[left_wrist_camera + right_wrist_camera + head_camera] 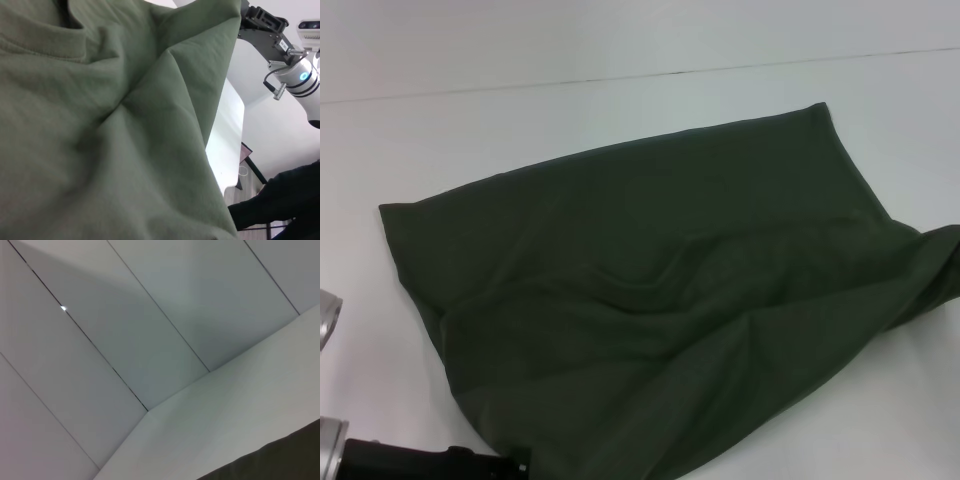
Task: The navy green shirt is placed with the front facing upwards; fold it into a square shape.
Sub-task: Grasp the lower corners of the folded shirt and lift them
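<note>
The navy green shirt [660, 300] lies spread across the white table [880, 110], plain green side up and creased through the middle. Its right end [940, 265] runs off the edge of the head view. My left arm's black end [430, 462] sits at the near left, touching the shirt's near edge. In the left wrist view the cloth [100, 140] fills the picture at close range, with a ribbed neckline [45, 47] showing. My right arm [295, 75] shows far off in that view, its end hidden behind the cloth. The right wrist view catches only a dark corner of the shirt [285, 457].
The table's far edge meets a pale panelled wall [125, 330]. Bare tabletop [380, 350] lies to the left of the shirt and beyond it. A dark figure [280, 200] stands off past the table in the left wrist view.
</note>
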Available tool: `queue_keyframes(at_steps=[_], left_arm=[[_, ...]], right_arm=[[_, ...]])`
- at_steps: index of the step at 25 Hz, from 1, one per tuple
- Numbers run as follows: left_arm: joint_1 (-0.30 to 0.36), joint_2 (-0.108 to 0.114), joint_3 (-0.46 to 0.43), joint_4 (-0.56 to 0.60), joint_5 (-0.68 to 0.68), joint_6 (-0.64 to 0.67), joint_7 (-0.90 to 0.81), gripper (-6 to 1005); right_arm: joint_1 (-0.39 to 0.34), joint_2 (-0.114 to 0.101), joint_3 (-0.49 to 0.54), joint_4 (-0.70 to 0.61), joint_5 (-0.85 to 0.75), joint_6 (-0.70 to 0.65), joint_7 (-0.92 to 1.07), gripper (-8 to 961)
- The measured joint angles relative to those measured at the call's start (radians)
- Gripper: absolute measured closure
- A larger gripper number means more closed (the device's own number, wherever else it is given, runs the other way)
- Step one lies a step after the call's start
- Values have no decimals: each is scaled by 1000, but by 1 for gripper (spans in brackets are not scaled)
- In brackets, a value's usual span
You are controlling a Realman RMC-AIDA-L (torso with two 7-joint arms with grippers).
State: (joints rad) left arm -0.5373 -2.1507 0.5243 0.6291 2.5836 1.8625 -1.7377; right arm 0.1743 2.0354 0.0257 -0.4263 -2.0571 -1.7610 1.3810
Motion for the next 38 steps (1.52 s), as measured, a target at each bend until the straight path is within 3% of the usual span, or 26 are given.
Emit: queue_keyframes(at_steps=[29, 31, 38], left_arm=[[-32, -7, -1, -5, 0, -85, -49, 196], [-35, -5, -3, -6, 1, -97, -56, 394], [-39, 4, -25, -6, -1, -113, -70, 603]], right_arm=[[4, 0, 5, 0, -1, 0, 3, 907], [4, 0, 5, 0, -1, 0, 4, 907], [4, 0, 5, 0, -2, 0, 3, 907]])
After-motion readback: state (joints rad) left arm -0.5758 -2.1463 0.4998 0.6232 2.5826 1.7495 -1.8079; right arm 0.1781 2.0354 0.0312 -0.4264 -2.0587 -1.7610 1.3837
